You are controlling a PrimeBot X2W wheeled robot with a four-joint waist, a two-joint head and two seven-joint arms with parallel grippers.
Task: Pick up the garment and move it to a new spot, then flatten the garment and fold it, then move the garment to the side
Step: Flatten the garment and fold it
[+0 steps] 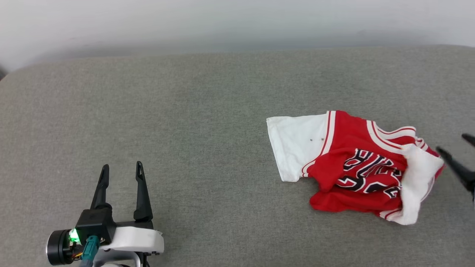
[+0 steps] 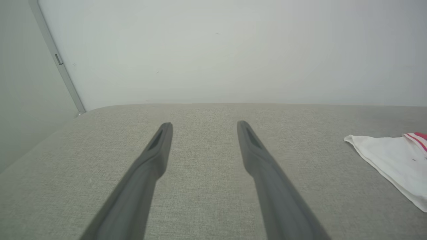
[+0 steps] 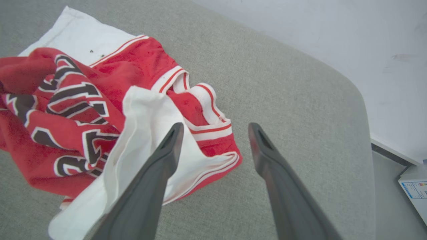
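Garment crumpled on grey surface, lettering too folded to read, left tool apart, right tool apart

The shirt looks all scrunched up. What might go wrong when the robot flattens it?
The garment lies crumpled, one white sleeve flopped onto its red front; the open right tool might pinch several layers together. The left tool sits far off, so stretching it flat may take a long reach.
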